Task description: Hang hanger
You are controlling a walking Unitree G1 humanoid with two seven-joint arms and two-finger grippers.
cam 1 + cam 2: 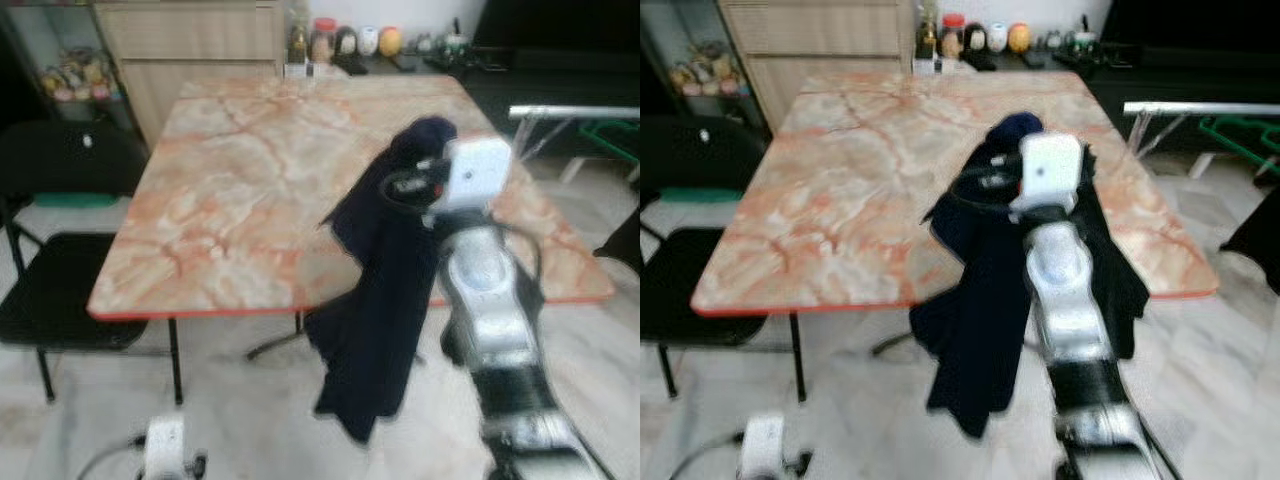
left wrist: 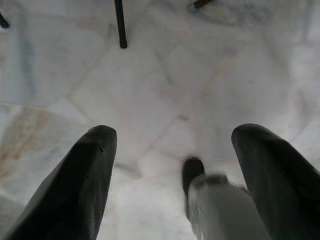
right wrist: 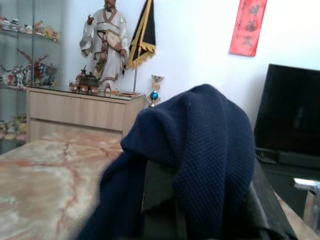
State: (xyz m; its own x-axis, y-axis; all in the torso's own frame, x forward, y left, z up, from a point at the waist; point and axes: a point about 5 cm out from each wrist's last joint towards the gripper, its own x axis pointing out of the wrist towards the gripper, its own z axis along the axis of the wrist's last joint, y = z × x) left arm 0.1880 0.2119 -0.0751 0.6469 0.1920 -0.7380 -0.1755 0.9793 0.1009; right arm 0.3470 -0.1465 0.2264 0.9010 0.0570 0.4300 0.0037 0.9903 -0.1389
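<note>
Two black fingers of our right gripper [image 3: 200,210] are mostly covered by the dark blue sweater [image 1: 375,280], so we cannot tell if they pinch it or only carry it. No hanger can be made out under the cloth. It hangs off our raised right arm over the marble table [image 1: 230,190] edge. Our left gripper [image 2: 175,170] hangs low, fingers spread apart above the pale floor [image 2: 200,75]. Far-off shelves [image 1: 65,70] look blurry.
</note>
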